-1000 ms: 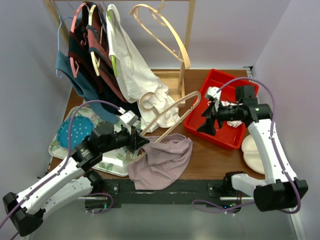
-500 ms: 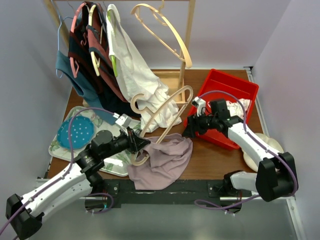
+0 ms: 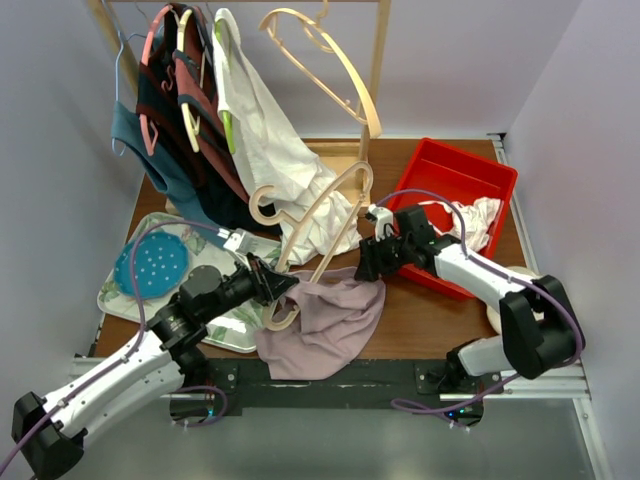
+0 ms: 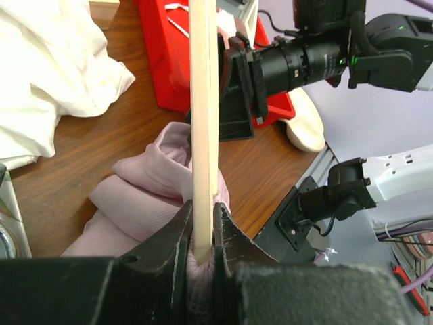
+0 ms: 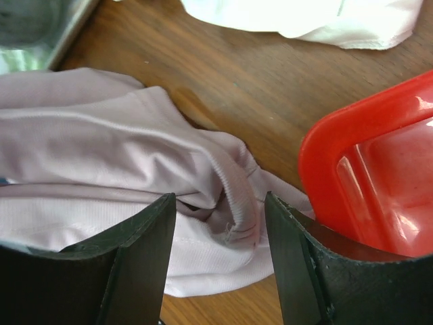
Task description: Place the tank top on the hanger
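Observation:
The mauve-pink tank top (image 3: 330, 318) lies crumpled on the table near the front edge. The pale wooden hanger (image 3: 322, 212) slants up from it, its hook (image 3: 262, 205) at the upper left. My left gripper (image 3: 280, 290) is shut on the hanger's lower end (image 4: 203, 101), with tank top fabric (image 4: 145, 193) pinched between the jaws beneath the wood. My right gripper (image 3: 364, 263) is open and low over the tank top's right edge. In the right wrist view a bunched ribbed hem (image 5: 233, 196) lies between its fingers (image 5: 145, 261).
A red bin (image 3: 455, 185) holding a small white garment (image 3: 482, 215) stands just right of my right gripper, its corner (image 5: 365, 162) beside the jaw. A tray (image 3: 120, 300) with a blue plate (image 3: 150, 262) is at the left. Clothes and a white shirt (image 3: 265, 140) hang behind.
My right gripper has come down and left from the red bin to the tank top's right edge. My left gripper has swung the hanger up, its hook moving left.

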